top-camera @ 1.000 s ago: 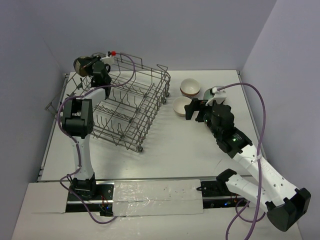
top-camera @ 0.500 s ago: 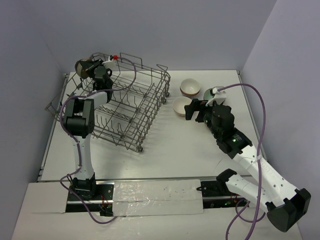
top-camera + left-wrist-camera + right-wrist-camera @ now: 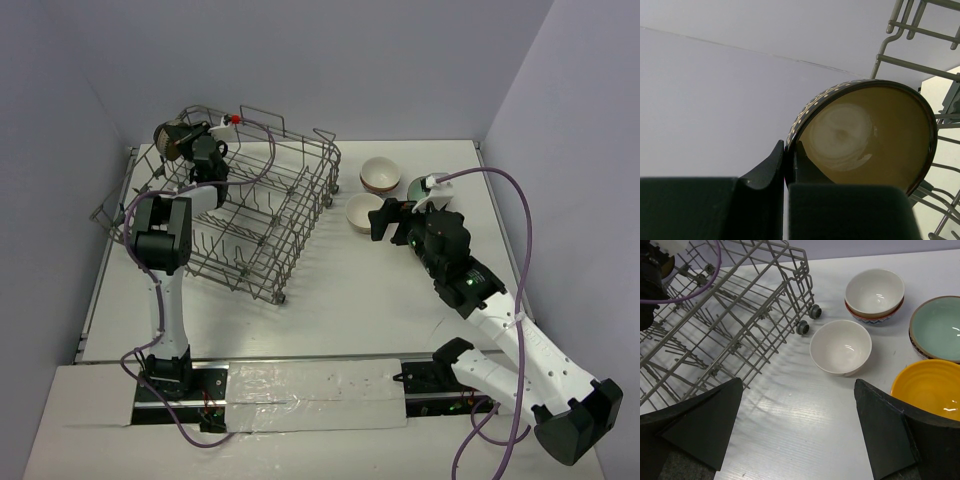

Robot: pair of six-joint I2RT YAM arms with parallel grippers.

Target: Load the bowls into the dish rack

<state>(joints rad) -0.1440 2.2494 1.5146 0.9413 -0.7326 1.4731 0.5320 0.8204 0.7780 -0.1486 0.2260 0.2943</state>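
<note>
My left gripper (image 3: 183, 141) is shut on the rim of a beige-brown bowl (image 3: 865, 135) with a dark dotted outside, held on edge above the far left corner of the grey wire dish rack (image 3: 245, 215). The bowl also shows in the top view (image 3: 168, 139). My right gripper (image 3: 800, 430) is open and empty above the table, near a cream bowl (image 3: 841, 347). A white bowl stacked in a patterned one (image 3: 874, 291), a pale green bowl (image 3: 940, 327) and an orange-yellow bowl (image 3: 930, 387) sit to its right.
The rack (image 3: 715, 315) sits at a slant on small wheels (image 3: 802, 327) at its near corner. Purple cables run along both arms. Grey walls close in the table at the back and sides.
My left gripper with the beige-brown bowl has shifted slightly right and turned over the rack's far corner. The right arm has hardly moved.
</note>
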